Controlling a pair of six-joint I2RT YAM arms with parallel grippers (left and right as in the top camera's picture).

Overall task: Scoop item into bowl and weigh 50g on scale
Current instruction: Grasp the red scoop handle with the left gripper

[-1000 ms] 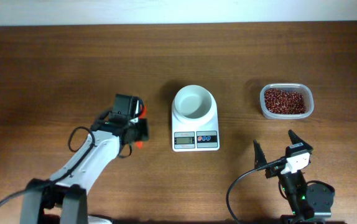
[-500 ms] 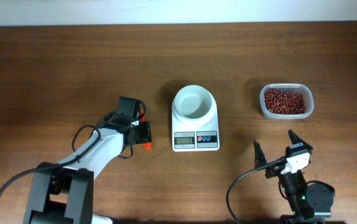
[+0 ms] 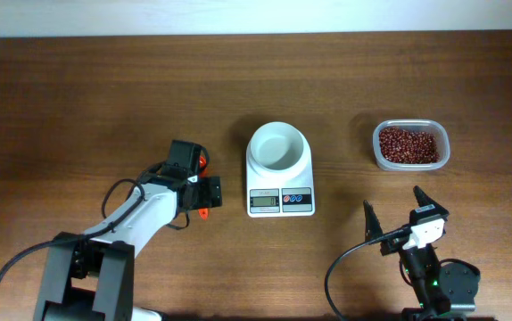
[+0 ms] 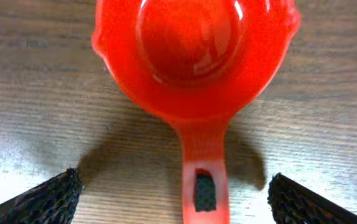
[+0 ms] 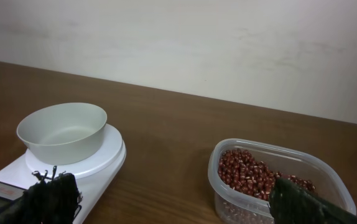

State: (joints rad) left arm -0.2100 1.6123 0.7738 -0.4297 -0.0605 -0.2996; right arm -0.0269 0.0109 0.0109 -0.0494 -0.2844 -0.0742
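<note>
Left gripper (image 4: 175, 200) spread wide, empty, straddling the scoop (image 4: 194, 62): its handle runs straight back between the fingers, cup ahead, apparently no contact yet. Beans (image 3: 408, 144) lie well off to its right, nearer the wide-open right gripper (image 3: 392, 201).

Flat on the worktop (image 4: 41, 93), straight ahead of the left tool (image 4: 178, 198): the scoop (image 4: 194, 56), handle end nearest and between the fingertips, cup farthest. Ahead and leftward of the right tool (image 5: 178, 200): the scale (image 5: 97, 171), with the bowl (image 5: 60, 132) on its platform. Ahead and rightward: the tub (image 5: 272, 148), with the beans (image 5: 253, 174) inside, well apart from the scale.
</note>
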